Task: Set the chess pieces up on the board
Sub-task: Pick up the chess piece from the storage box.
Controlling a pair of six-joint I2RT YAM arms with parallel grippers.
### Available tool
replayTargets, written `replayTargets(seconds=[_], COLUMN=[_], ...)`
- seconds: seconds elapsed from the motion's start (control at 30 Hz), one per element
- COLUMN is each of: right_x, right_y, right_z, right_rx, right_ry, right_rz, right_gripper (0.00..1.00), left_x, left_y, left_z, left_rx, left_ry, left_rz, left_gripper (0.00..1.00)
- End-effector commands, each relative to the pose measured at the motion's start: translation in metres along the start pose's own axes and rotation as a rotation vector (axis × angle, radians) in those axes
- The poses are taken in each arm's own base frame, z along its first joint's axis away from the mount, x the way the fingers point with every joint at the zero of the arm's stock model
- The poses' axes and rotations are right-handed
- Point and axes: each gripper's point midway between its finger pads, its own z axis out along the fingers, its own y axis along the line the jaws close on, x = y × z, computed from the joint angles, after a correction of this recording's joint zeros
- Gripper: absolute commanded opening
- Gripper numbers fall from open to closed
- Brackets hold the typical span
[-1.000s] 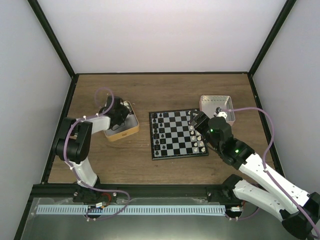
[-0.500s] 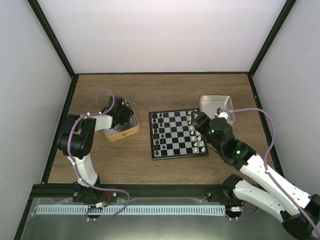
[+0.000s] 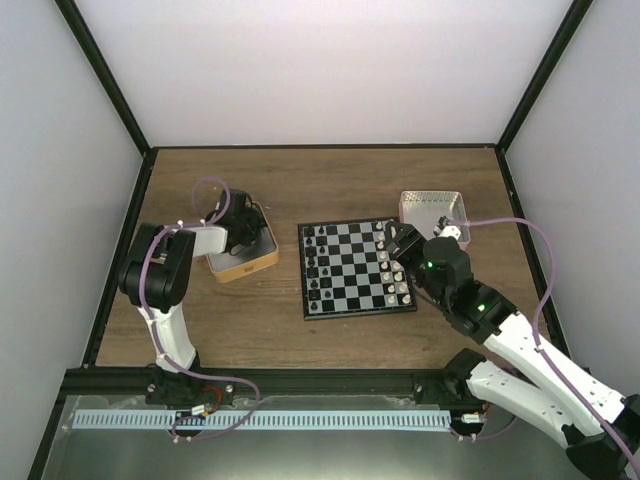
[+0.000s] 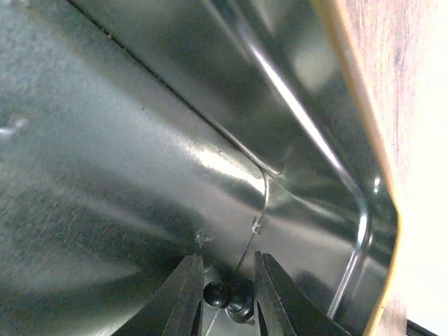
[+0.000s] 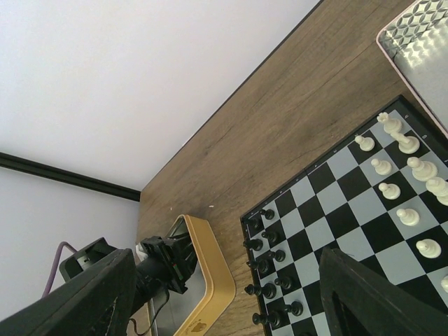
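The left tool (image 4: 225, 269) is down inside the gold-rimmed tin (image 3: 248, 266), which sits on the desk (image 3: 330, 185) just to the left of the board (image 3: 355, 285). Its two fingers (image 4: 187, 297) are drawn in to a narrow gap, and a small black chess piece (image 4: 222, 297) lies on the tin's shiny metal floor right between them. The piece seems to fill the gap from one finger to the other, but at the very bottom edge of the wrist view I cannot tell whether the pads actually pinch it.

The right tool (image 5: 225, 280) hangs above the board's right side with its fingers spread wide apart and nothing between them.

The board lies flat near the middle of the desk. The black chess pieces (image 5: 269, 269) already placed stand in the two files along its left edge, the side nearest the gold-rimmed tin. White pieces (image 5: 399, 175) stand in two files along the opposite edge, under the right arm. Beyond the board's far right corner sits a second tin (image 3: 432, 205) with a pink rim and a patterned metal inner wall.
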Motion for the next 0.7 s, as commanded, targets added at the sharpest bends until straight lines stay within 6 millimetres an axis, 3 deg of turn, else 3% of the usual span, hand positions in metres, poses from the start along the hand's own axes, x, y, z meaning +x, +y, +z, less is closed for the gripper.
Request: replayTargets(seconds=[0.0,0.13,0.3,0.4,0.67], right_x=[-0.009,-0.01,-0.011,-0.01,-0.009], right_y=[-0.001,-0.001,-0.001,-0.001,-0.001], right_z=[-0.004,-0.005,-0.005,-0.005,-0.003], right_rx=[0.009,0.01,0.012,0.011,0.01], right_ry=[-0.033,-0.04,-0.043,-0.041,-0.039], right_rz=[0.009,0.01,0.01,0.01,0.006], right_gripper=[0.73,0.73,0.73,0.73,0.73], left_x=[0.004,0.004,0.004,0.0,-0.013], left_y=[0.021,0.023,0.025,0.026,0.016], left_z=[0.013,0.015,0.016,0.012,-0.023], left_rx=[-0.075,-0.079,-0.089,-0.101,-0.105], left_ry=[0.008,0.009,0.005,-0.016,-0.099], left_rz=[-0.02,-0.015,0.003,0.027,0.187], left_gripper=[0.22,0.18,0.05,0.04,0.04])
